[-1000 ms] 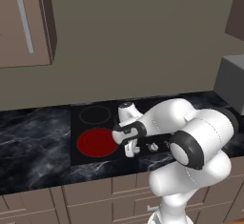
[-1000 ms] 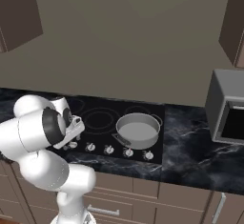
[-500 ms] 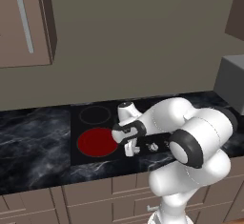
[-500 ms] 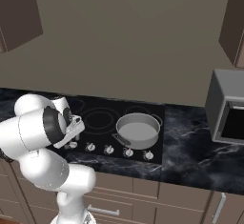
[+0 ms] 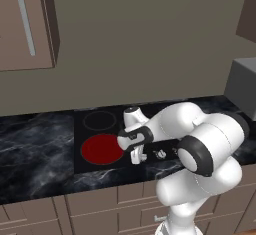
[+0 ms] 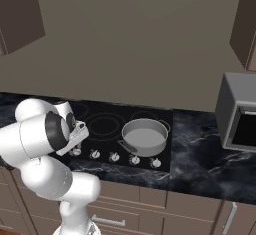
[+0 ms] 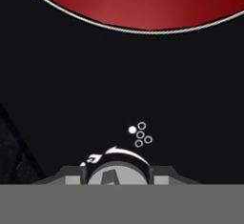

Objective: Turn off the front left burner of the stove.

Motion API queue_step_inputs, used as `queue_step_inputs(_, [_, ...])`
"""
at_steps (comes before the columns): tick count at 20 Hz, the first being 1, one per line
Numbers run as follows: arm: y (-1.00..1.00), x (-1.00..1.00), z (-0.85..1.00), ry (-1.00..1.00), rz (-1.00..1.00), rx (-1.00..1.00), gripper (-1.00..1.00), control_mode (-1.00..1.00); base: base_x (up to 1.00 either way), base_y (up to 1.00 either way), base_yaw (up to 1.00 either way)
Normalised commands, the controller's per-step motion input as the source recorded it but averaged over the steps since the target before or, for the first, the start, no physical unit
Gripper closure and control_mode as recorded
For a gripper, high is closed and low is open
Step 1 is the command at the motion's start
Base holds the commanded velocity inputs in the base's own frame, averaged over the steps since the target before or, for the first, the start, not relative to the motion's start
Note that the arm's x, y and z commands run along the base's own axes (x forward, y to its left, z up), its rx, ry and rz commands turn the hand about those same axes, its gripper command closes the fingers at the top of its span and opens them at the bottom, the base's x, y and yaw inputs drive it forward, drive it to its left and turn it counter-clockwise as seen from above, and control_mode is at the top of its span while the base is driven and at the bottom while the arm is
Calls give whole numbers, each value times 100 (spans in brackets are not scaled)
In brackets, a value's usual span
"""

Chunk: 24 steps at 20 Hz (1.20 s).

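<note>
While the front left burner [image 5: 102, 149] glows solid bright red near the stove's [image 5: 86, 165] front left corner, the ring behind it [image 5: 99, 120] shows thin grey lines on black glass. Just right of the red zone, the gripper [image 5: 138, 157] points down over the leftmost knob [image 7: 113, 169], fingers on either side of it; whether they pinch it cannot be told. Further right, a grey pot [image 6: 144, 136] sits on the cooktop, knobs [image 6: 114, 156] along the front edge.

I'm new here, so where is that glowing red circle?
The glowing red circle is at the black glass cooktop's front left, just left of the robot's tool.
</note>
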Motion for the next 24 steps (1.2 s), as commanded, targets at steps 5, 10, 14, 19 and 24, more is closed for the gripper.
queue_step_inputs(5, [-9, -1, 0, 4, -1, 0, 100, -100, 0, 0, 0])
queue_step_inputs(10, [-4, 0, 0, 3, -16, 3, 100, -100, 0, 0, 0])
queue_step_inputs(14, [0, 0, 0, 1, -29, 3, 100, -100, 0, 0, 0])
queue_step_inputs(19, [0, 0, 0, 0, -40, 1, 100, -100, 0, 0, 0])
queue_step_inputs(24, [0, -3, -2, -3, -51, 0, 100, -100, 0, 0, 0])
